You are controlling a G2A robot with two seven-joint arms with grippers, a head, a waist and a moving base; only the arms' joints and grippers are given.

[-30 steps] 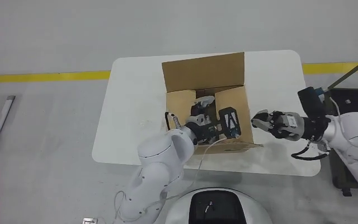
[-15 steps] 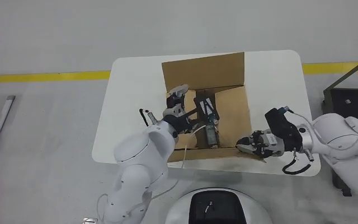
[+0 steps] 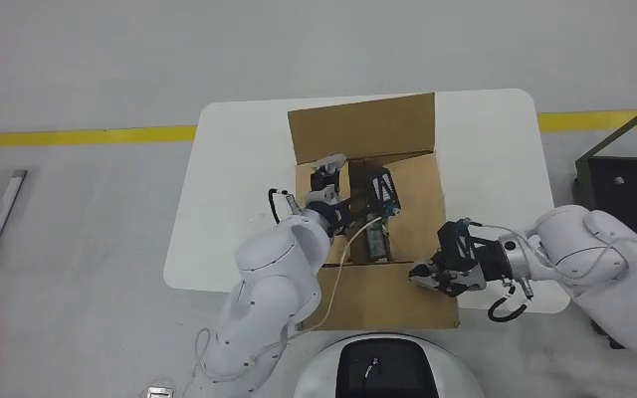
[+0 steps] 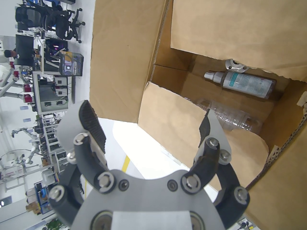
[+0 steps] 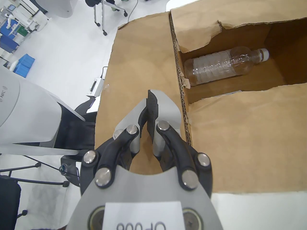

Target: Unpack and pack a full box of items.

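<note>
Two bottles lie on their sides down in the cardboard box (image 3: 363, 124): a clear plastic bottle (image 5: 223, 64) and a labelled spray bottle (image 4: 242, 84) near it. The box sits open in the middle of the white table (image 3: 239, 199). Its far flap stands up, the side flaps lean in over the opening, and the near flap (image 3: 393, 298) is laid out flat toward the robot, reaching past the table's edge.

Left gripper (image 4: 146, 113) hangs over the box's left side, fingers spread wide, nothing between them. Right gripper (image 5: 151, 96) is over the near flap by the front right corner, fingers pressed together; whether they touch the cardboard, I can't tell.

Around the table there's grey floor, with a yellow line (image 3: 90, 134) running across behind it. Black office chairs (image 4: 55, 22) stand farther off, and blue bins (image 5: 24, 64) sit on the floor.

Now the difference: half a second ago that near flap showed as a thin, nearly upright strip, and now it's flattened outward. The right gripper has come lower and nearer along it. The left has edged slightly farther over the opening.
</note>
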